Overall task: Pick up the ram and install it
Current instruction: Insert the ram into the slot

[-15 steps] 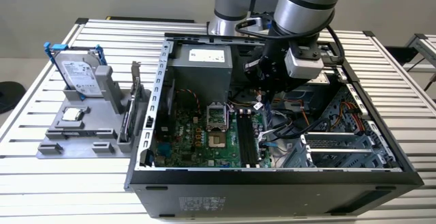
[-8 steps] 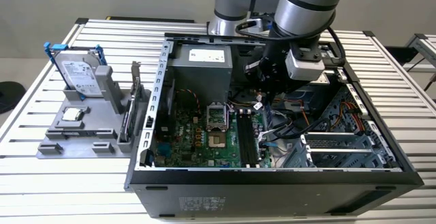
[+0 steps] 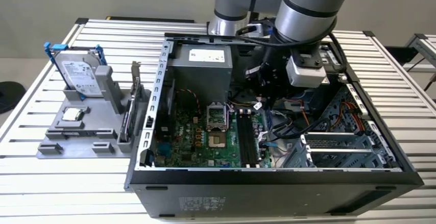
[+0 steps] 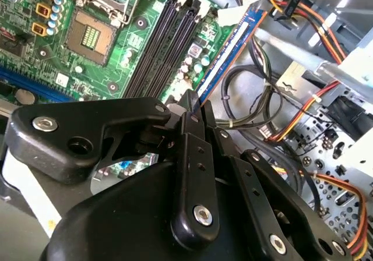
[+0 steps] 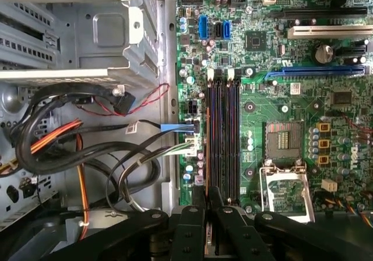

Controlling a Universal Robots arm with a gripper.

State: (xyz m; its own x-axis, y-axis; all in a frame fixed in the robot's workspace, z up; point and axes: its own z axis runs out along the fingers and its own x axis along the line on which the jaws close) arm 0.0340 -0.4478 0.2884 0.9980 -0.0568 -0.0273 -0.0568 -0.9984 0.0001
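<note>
- The hand [image 4: 195,101] is closed: in the second wrist view its black fingers [image 4: 192,150] come together on one end of the ram [image 4: 230,54], with no gap beside the board.
- The ram is a single blue stick seen edge-on. It reaches out from the fingertips roughly parallel to the memory slots [image 4: 166,45], just beside them on the cable side. It is raised off the motherboard [image 5: 291,103] and sits in no slot.
- In the first wrist view the hand [image 5: 205,194] points straight down at the board, with its tips over one end of the slot bank.
- The arm [image 3: 307,9] comes down into the open computer case [image 3: 272,188] from the case's far edge, with the wrist turned downward over the far end of the slots.
- There are four memory slots [image 5: 224,138], all dark and side by side.
- One processor socket [image 5: 282,140] lies next to them, with its metal frame swung open.
- A tangle of black, orange and red cables [image 5: 70,138] lies on the other side of the slots, and one grey power supply [image 3: 201,63] stands at the case's far end.
- The case lies on its side on the slatted surface [image 3: 68,183], toward the exterior view's right.
- One grey fixture [image 3: 75,140] stands near the surface's edge on the exterior view's left. It carries one hard drive [image 3: 78,73] upright in a blue bracket and one small square processor chip [image 3: 71,114] lying flat.
</note>
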